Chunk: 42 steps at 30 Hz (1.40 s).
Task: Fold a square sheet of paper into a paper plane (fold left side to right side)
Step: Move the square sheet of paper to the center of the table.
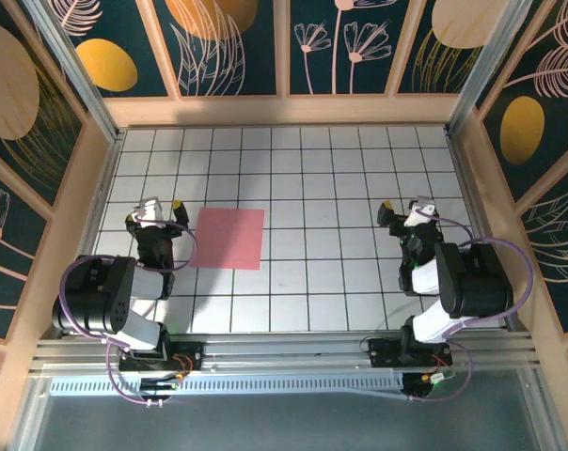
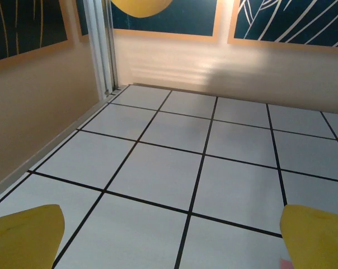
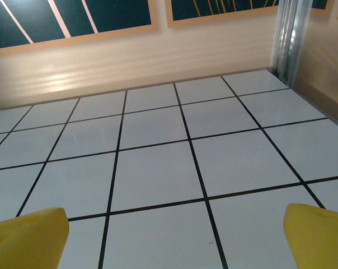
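- Wall panels [image 1: 350, 42] around the table: dark blue, with gold discs and pale line-drawn flowers (drawings, not lettering).
- Table [image 1: 359, 169]: white tiles with a black grid, seen from the top camera; aluminium rail along the 6 o'clock edge carries both arm bases.
- Square sheet of paper [image 1: 228, 239]: salmon-pink, lying flat and unfolded on the tiles, edges roughly in line with the grid. It sits towards 9 o'clock from the table centre.
- Left gripper [image 1: 162, 209]: at the 9 o'clock side of the table, pointing to 12 o'clock. The sheet lies at its 3 o'clock, just beside the nearer fingertip; whether they touch cannot be told from above.
- Left wrist camera: left gripper [image 2: 172, 246] spread wide, yellow fingers [image 2: 23, 235] at the two lower corners, bare tile between them. A pink sliver of the sheet [image 2: 285, 263] shows at 5 o'clock in the frame, against the inner side of the finger there (a corner or an edge, too little to say which).
- Right gripper [image 1: 403, 210]: at the 3 o'clock side of the table, well apart from the sheet, which lies at its 9 o'clock.
- Right wrist camera: right gripper [image 3: 172, 246] also spread wide, yellow fingers [image 3: 26, 238] low at either corner, holding nothing, white tile in the gap.
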Tool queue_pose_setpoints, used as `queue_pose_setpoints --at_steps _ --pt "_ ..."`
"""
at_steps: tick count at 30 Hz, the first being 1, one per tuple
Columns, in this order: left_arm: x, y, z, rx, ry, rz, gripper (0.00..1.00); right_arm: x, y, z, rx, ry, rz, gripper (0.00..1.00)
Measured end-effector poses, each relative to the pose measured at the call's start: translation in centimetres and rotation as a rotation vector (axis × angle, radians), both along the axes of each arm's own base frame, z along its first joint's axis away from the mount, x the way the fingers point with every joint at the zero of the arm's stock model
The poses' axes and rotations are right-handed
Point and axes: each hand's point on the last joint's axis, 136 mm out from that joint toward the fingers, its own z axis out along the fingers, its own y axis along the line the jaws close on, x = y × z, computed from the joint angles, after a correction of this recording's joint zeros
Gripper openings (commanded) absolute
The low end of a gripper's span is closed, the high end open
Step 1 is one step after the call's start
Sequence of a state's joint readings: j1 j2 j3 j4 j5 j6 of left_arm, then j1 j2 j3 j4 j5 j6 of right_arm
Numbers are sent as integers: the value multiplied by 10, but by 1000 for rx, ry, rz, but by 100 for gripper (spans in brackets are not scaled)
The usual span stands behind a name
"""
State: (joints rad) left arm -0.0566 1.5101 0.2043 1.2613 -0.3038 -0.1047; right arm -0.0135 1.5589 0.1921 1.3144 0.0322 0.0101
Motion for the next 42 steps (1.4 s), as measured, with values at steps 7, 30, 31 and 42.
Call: queue_pose_setpoints --at_steps 7,30,31,42 --pt "0 0 0 0 0 0 99 0 0 0 0 0 0 99" --pt "0 0 0 1 5 -1 99 0 -4 0 9 0 -9 99" --pt "1 0 2 1 8 -1 99 0 -5 1 16 -2 -12 99" --pt "12 -13 108 -129 -107 -67 99 -16 -15 95 145 -162 -33 99"
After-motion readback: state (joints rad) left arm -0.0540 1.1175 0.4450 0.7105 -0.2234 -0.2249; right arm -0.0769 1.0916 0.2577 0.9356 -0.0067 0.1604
